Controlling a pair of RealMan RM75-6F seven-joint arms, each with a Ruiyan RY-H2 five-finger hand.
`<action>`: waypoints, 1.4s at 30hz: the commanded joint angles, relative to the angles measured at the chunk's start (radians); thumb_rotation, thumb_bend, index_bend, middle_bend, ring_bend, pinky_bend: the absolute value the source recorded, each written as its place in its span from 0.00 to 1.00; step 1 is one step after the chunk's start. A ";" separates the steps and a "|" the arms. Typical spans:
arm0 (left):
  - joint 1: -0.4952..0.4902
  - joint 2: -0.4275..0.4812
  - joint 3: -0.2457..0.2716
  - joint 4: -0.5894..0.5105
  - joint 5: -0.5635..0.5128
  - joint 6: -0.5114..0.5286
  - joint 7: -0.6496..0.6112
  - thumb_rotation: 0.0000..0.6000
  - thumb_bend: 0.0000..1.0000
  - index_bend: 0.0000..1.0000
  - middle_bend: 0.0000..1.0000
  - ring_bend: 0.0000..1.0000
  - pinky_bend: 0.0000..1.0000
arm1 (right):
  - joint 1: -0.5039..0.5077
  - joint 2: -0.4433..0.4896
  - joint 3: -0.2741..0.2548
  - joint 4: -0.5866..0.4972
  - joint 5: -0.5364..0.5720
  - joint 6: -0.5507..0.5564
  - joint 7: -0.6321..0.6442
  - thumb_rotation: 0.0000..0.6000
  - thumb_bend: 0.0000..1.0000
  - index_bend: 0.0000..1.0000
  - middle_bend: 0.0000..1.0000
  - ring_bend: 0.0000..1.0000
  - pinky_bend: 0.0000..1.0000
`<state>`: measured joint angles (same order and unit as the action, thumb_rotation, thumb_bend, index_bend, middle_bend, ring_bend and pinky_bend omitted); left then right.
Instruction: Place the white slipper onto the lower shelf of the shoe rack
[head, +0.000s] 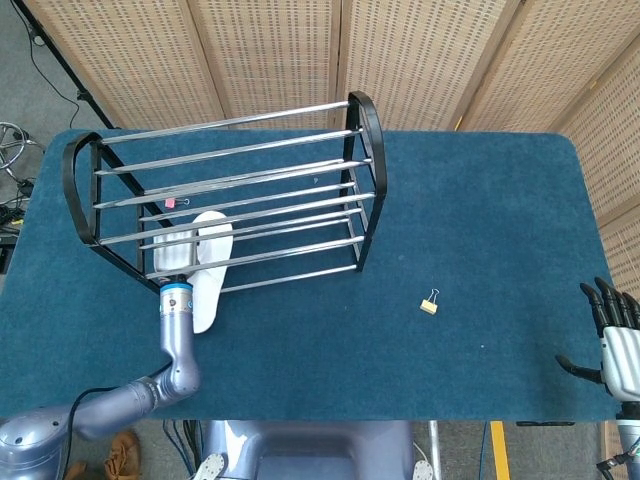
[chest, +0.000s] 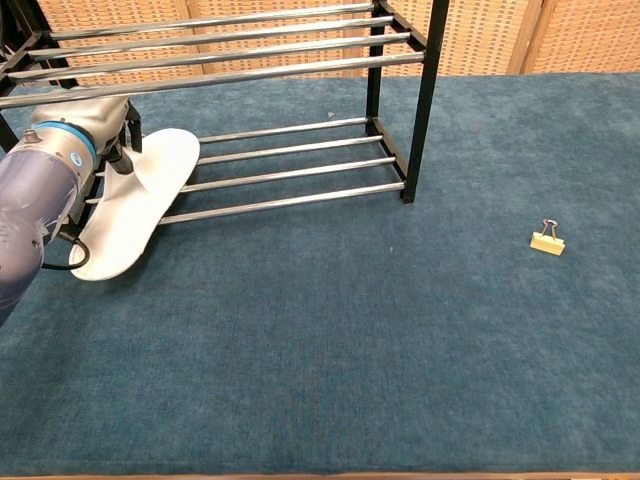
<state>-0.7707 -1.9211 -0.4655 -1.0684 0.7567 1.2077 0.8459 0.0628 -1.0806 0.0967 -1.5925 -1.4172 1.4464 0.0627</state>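
The white slipper lies with its toe over the lower shelf bars of the black shoe rack and its heel out over the blue table. My left hand grips the slipper's left side under the upper rails, fingers mostly hidden by the rack and the wrist. My right hand hangs at the table's right front edge in the head view, fingers spread, holding nothing.
A yellow binder clip lies on the blue table right of the rack. A small pink clip sits under the rack's rear rails. Woven screens stand behind the table.
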 joint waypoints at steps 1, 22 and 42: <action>-0.007 0.000 0.001 -0.005 -0.006 0.003 0.006 1.00 0.61 0.80 0.61 0.53 0.61 | 0.000 0.000 0.000 0.000 0.000 0.000 0.002 1.00 0.00 0.00 0.00 0.00 0.00; -0.057 -0.045 0.019 0.124 0.018 -0.042 -0.072 1.00 0.58 0.76 0.57 0.49 0.61 | 0.000 0.007 -0.002 -0.003 0.001 -0.005 0.009 1.00 0.00 0.00 0.00 0.00 0.00; -0.027 -0.002 0.052 0.020 0.035 0.019 -0.042 1.00 0.30 0.45 0.40 0.35 0.61 | -0.001 0.008 -0.002 -0.010 0.002 -0.004 0.013 1.00 0.00 0.00 0.00 0.00 0.00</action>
<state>-0.7980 -1.9233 -0.4138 -1.0481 0.7911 1.2263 0.8040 0.0618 -1.0729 0.0946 -1.6028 -1.4154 1.4423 0.0756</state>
